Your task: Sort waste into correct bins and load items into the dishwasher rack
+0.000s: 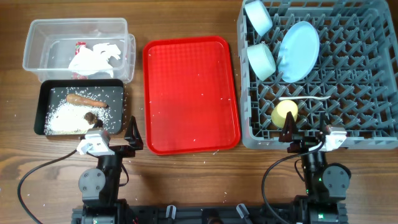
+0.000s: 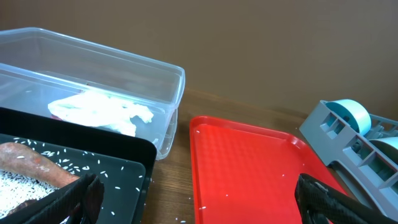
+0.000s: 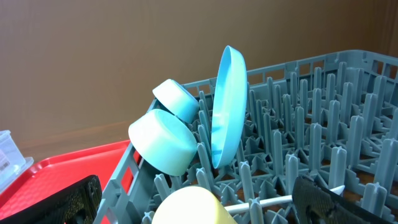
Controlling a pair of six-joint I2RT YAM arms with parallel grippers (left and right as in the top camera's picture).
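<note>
A brown wooden bench holds what looks like a nearly finished clean-up. At far left, the crumpled white paper with red marks lies inside the clear plastic tub. Just in front of it, the black tray holds the white rice, the orange-brown carrot-like stick and the small brown food lump.

At right, the grey dishwasher rack carries the pale blue plate standing on edge between pegs. A small pale bowl and the mint-green bowl sit tipped beside it. The yellow cup and white plastic spoon rest nearer the front.

The red serving tray between them is bare except for a few stray grains, and more specks dot the bench; these appear to be all that is left.

The left tool, near the black tray's corner, and the right tool, at the rack's near edge, both have their fingers spread wide and hold nothing.
</note>
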